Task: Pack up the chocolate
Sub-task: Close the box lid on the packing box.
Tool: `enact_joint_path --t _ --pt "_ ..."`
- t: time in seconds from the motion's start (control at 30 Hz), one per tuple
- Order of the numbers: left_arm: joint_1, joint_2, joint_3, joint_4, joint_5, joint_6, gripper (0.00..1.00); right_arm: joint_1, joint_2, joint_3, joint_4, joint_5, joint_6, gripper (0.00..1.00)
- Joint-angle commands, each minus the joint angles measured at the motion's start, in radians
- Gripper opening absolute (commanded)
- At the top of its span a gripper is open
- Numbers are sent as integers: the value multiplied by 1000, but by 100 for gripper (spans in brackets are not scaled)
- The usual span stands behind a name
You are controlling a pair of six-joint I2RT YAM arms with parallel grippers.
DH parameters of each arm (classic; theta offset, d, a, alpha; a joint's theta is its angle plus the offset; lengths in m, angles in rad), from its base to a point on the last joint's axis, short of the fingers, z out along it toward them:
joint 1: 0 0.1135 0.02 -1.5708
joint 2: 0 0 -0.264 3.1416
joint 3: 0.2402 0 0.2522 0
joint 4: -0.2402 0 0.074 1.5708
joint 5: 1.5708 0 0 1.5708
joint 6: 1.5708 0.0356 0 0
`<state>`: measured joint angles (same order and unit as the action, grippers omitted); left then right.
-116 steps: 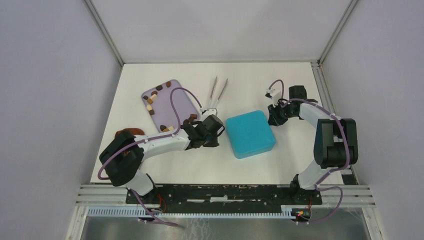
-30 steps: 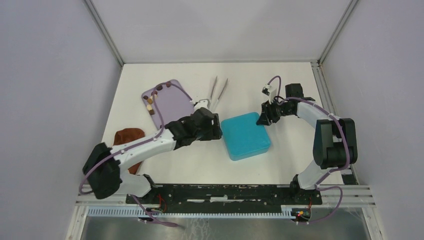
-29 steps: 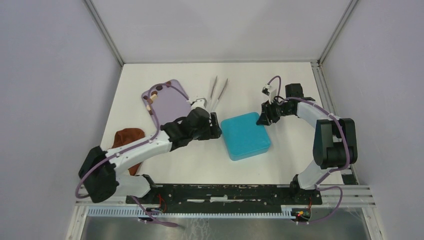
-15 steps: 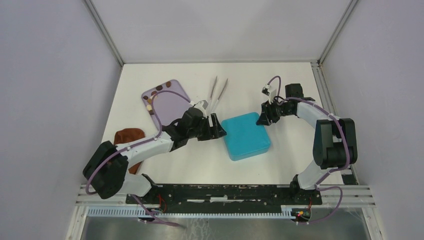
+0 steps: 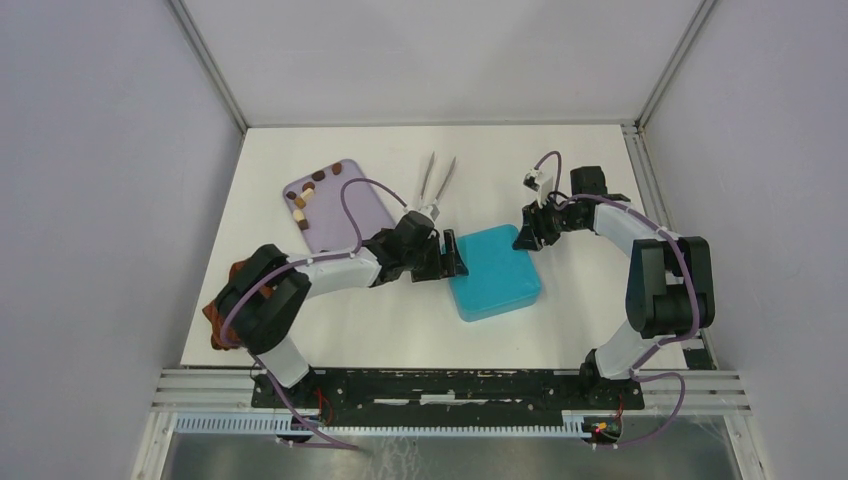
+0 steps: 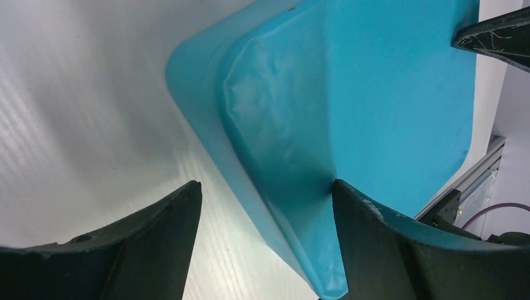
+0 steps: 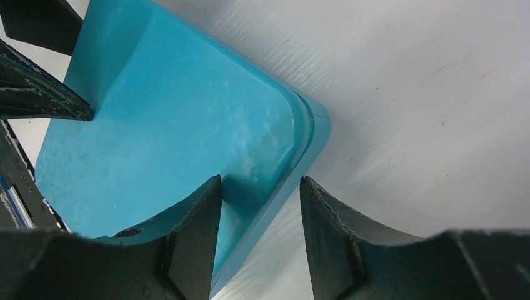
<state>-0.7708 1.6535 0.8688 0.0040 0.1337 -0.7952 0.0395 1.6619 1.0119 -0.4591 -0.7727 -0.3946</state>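
Several small brown and tan chocolate pieces (image 5: 303,197) lie along the far-left rim of the lilac tray (image 5: 350,210). The teal box (image 5: 497,272) lies closed at mid-table. My left gripper (image 5: 453,262) is open at the box's left edge. In the left wrist view its jaws (image 6: 265,187) straddle the rim of the box (image 6: 375,94), with one fingertip (image 6: 350,200) against the lid. My right gripper (image 5: 525,238) is open at the box's far-right corner. In the right wrist view it (image 7: 259,181) straddles that corner of the box (image 7: 169,125), with a gap to the outer finger.
Metal tongs (image 5: 436,180) lie behind the left gripper, between the tray and the box. A reddish-brown cloth (image 5: 219,309) peeks out under the left arm near the table's left edge. Grey walls close in the white table (image 5: 400,330) on three sides.
My left arm has swung right, away from the tray, and its gripper now sits at the teal box's left edge. The right arm has stayed at the box's far corner.
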Motion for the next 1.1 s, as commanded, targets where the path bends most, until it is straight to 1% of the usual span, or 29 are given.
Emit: enact_joint_path --t 0.0,0.13,0.27,0.33,0.43,0.5,0.57,0.63,0.77,0.83,0.87,0.9,0.93,1.0,1.07 --pt "-3 72 8 -50 -42 11 81 2 -19 32 -6 101 -60 55" --pt "3 141 -15 -39 -26 -6 79 2 -44 72 -26 116 -81 59" --pt "9 164 -39 -13 -23 -22 78 2 -89 124 -60 151 -129 65" --pt "11 169 -40 -14 -23 -23 78 2 -124 155 -85 147 -173 66" --pt "14 176 -35 -19 -22 -20 77 3 -181 194 -154 61 -300 65" --pt "16 180 -31 -22 -21 -18 77 5 -225 197 -215 -6 -420 63" --pt "16 182 -28 -25 -20 -16 77 10 -260 197 -304 -54 -607 59" --pt "17 183 -27 -27 -20 -15 77 32 -285 200 -381 -42 -718 49" --pt "18 184 -20 -32 -20 -12 77 129 -271 209 -516 87 -771 27" --pt "18 182 -17 -33 -20 -11 77 160 -250 174 -568 136 -780 16" --pt "17 183 -15 -34 -20 -10 77 166 -243 142 -572 154 -778 12" --pt "18 181 -14 -35 -19 -9 77 169 -242 94 -544 181 -763 8" --pt "18 181 -14 -35 -17 -7 77 169 -243 43 -499 228 -725 6" --pt "18 179 -13 -37 -17 -3 77 168 -237 -63 -408 332 -682 4" --pt "18 175 -13 -42 -17 0 77 169 -205 -116 -350 388 -656 3"
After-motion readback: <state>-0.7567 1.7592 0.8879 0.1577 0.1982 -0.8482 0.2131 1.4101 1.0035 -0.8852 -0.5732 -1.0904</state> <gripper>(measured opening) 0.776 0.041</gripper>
